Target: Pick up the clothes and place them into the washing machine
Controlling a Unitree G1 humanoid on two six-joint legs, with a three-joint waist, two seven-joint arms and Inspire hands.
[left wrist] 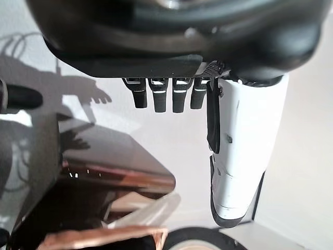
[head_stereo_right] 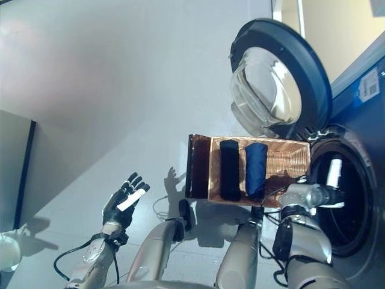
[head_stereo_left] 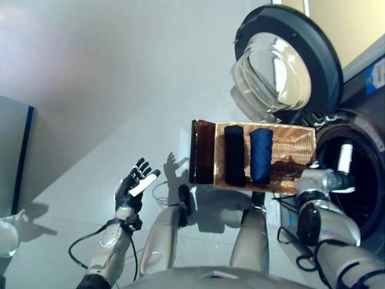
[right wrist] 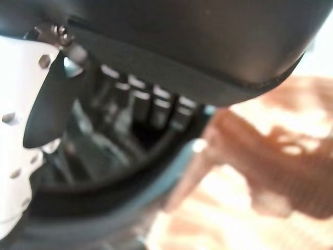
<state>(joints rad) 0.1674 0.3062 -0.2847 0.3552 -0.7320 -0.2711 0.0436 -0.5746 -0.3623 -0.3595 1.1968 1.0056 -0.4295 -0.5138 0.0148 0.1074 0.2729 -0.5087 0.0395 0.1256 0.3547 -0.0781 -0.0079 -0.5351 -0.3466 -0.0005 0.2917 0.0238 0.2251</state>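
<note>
- I see the front-loading washing machine (head_stereo_left: pixel 361 180) at my right, its round dark door with the clear glass bowl (head_stereo_left: pixel 283 63) swung wide open above the drum mouth.
- A woven tan wicker basket (head_stereo_left: pixel 295 147) sits on the pale floor (head_stereo_left: pixel 90 90) just beside the machine's opening, with a darker brown panel (head_stereo_left: pixel 201 159) standing at its far-left end.
- The clothes are in that basket: a black rolled garment (head_stereo_left: pixel 234 155) and a dark blue rolled garment (head_stereo_left: pixel 261 153) lie side by side, close together; I cannot tell whether they touch.
- My right hand (head_stereo_left: pixel 344 161) reaches into the drum mouth, its white-covered thumb upright against the dark interior. In the right wrist view its fingers (right wrist: pixel 140 101) look relaxed and extended with nothing between them, the drum's dark rim past them and the basket's tan blur to one side.
- My left hand (head_stereo_left: pixel 135 183) hangs over the floor at my left, well apart from the basket, fingers (left wrist: pixel 161 96) straight and released, holding nothing.
</note>
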